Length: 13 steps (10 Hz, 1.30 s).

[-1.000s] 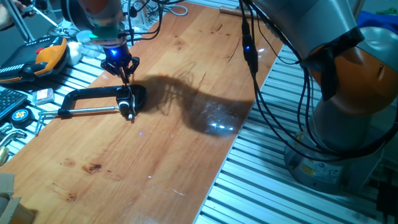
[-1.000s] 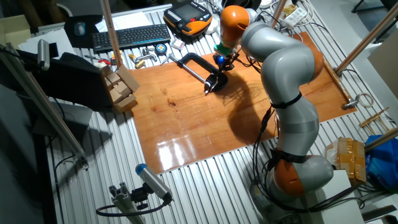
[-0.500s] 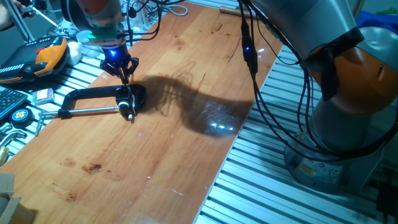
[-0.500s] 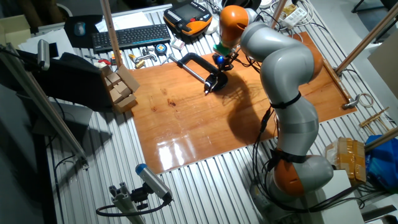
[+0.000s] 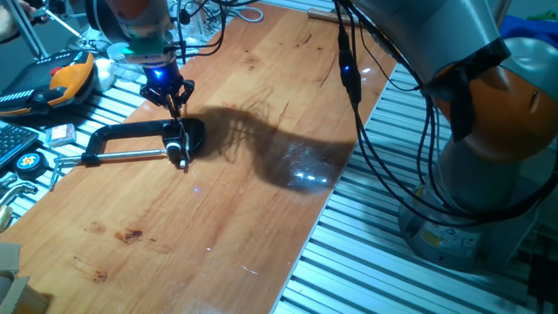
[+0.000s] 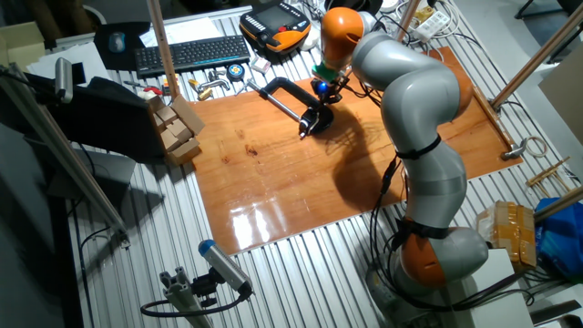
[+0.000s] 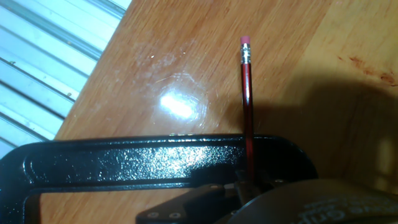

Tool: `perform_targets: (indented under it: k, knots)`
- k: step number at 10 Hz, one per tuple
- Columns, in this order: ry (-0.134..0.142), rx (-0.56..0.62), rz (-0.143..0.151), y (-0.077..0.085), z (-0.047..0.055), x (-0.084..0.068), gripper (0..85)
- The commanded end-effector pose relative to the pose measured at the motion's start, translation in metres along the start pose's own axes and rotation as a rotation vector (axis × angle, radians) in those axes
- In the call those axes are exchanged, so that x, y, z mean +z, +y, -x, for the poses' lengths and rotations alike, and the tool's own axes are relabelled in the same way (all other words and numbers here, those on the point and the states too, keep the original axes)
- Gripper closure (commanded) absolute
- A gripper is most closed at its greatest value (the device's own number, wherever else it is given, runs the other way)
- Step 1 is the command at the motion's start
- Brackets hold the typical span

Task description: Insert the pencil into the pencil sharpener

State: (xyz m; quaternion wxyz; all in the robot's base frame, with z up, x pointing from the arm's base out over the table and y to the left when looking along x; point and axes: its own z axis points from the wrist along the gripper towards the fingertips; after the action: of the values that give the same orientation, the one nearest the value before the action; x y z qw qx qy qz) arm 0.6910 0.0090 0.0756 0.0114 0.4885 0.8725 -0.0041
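Between the earlier pictures and now, no change shows in either fixed view. The tool sits at the same spot in the upper left of the frame, above the large black C-shaped clamp, and the thin red pencil keeps the same near-upright tilt. The wooden table shows the same shadows and glare.

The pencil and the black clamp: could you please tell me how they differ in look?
The pencil is thin, straight and red with a pink eraser tip; the clamp is broad, glossy black and curved. The pencil crosses over the clamp's bar in the hand view. Both are over the wooden table.
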Motion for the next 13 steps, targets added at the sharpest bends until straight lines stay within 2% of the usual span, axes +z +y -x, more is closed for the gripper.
perform_targets:
  k: [1,13]
  knots:
    - [-0.003,-0.003,0.000,-0.0003,-0.0006,0.0003,85.0]
    - [-0.006,-0.018,0.000,-0.0019,-0.0088,0.0009,85.0]
